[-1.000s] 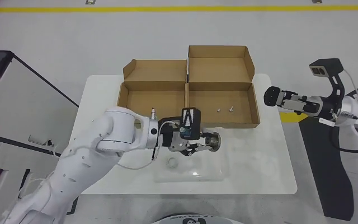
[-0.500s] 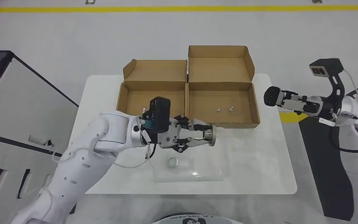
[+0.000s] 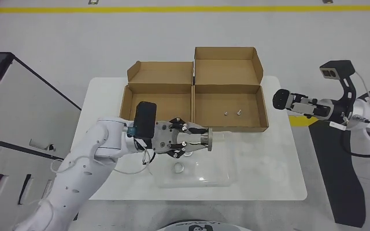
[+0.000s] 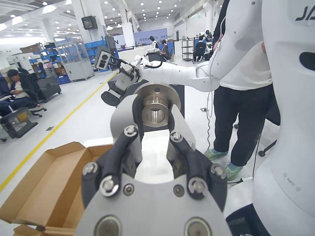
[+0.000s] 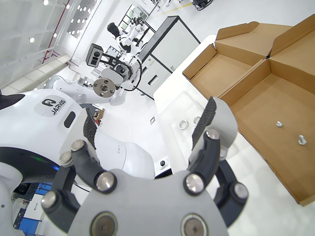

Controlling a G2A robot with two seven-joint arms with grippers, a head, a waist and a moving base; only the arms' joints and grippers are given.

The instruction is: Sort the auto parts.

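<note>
flanged hub: a silver metal part (image 3: 208,139) with a round drilled flange and a short hollow neck. it sits at the very tip of the left gripper (image 3: 199,139), with the neck between the two fingers. the flange disc is just past the fingertips and faces away from the wrist.
left claw: it is clamped on the neck from both sides. in the left wrist view the dark pads (image 4: 137,109) press against the neck.
where the part is: held clear of the table (image 3: 272,167), above the rear rim of the clear tray (image 3: 217,176). it is just in front of the boxes' front wall, near the seam between the left box (image 3: 170,103) and the right box (image 3: 211,104).
left arm: the forearm lies across the table from the robot's left side toward the middle. the wrist is turned so the claw points sideways, about level, toward the other arm.
right gripper: it is beyond the table's right edge (image 3: 279,99), well apart from the part. its fingers are spread wide with nothing between them, and it points back toward the table.
right box contents: two bolts (image 3: 226,112) lie on its floor.
tray contents: two small rings (image 5: 183,124) lie in it, seen in the right wrist view.
</note>
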